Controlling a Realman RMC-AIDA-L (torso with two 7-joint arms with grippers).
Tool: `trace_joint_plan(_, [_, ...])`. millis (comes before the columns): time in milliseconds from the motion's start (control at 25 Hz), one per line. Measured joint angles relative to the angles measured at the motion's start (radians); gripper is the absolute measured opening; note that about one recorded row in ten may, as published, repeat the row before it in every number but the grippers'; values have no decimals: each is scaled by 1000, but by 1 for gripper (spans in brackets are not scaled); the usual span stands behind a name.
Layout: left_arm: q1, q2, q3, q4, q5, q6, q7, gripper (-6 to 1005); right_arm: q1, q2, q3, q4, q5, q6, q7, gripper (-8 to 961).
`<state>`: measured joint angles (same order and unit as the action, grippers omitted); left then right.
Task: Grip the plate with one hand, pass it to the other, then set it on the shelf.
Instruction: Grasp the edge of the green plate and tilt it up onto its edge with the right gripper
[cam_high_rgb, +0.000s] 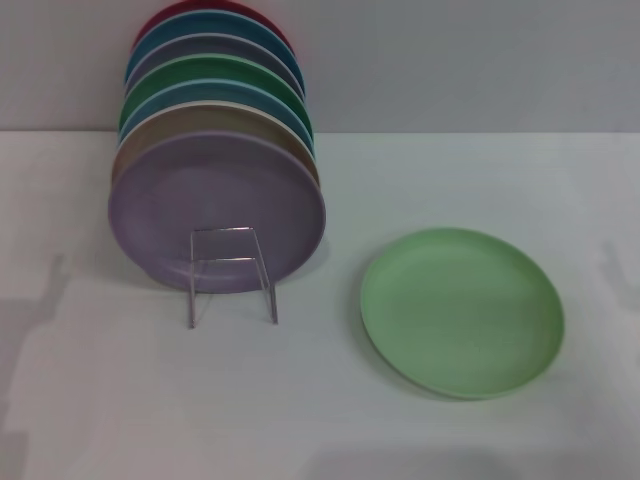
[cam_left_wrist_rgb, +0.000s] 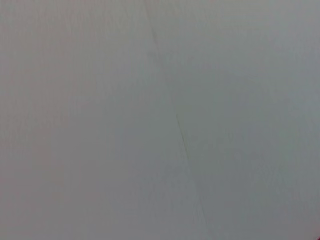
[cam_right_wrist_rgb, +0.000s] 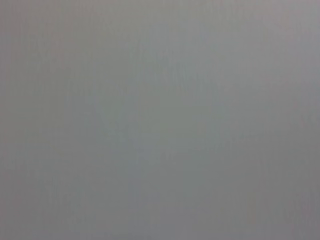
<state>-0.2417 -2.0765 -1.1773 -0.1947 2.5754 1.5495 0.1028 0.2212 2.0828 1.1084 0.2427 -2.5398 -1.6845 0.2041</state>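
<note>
Plates fill the thin silver wire plate rack, which stands on the white worktop toward its left side, with its small rectangular front loop facing the near edge. A round lavender plate stands upright at the front of the row, leaning against the wires. Behind it the rims of further plates show in turn: a tan one, a blue one with a pale rim, a darker green one, a lilac-grey one, another blue one and a red one at the back, close to the far edge.

The round, matte, light mint-green dinner plate lies flat on the worktop toward the right side, nearer the front edge than the back, apart from the rack and touching nothing else. Its face is plain and even in colour, with a shallow raised rim running all round and a thin shadow beneath its near edge.

Neither tool appears in the head view, and both wrist views show only a blank grey surface, but both tools are open and empty. The left wrist view carries a faint thin line running across that surface.
</note>
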Motion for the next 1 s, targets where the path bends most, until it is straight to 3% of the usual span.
trace_joint_plan(360, [-8,1,-1,6,0,-2,1,860,8,-14,6,37,1,62,58,789])
trace_joint_plan(400, [-8,1,-1,6,0,-2,1,860,6,-35,2,80,-8,117,89,789])
trace_joint_plan(440, [-8,1,-1,6,0,-2,1,860,6,-35,2,80,-8,117,89,789])
trace_joint_plan(560, [-8,1,-1,5,0,-2,1,860,-11,-79,4,196,-57,226,99,789])
trace_joint_plan(600, [-8,1,0,4,0,-2,1,860,-28,-109,21,303,-105,330,95,789])
trace_joint_plan(640, [-8,1,0,4,0,-2,1,860,-28,-109,21,303,-105,330,95,789])
trace_joint_plan(760, [-8,1,5,1,0,-2,2,859,-56,-148,65,504,-202,547,93,790])
trace_joint_plan(840, [-9,0,7,0,0,-2,2,859,-86,-164,112,682,-301,770,111,790])
trace_joint_plan(960, [-9,-1,7,0,0,-2,2,859,-127,-177,167,956,-374,1157,139,790])
trace_joint_plan(1000, [-9,-2,7,0,1,-2,2,859,-135,-193,184,1121,-375,1429,140,790])
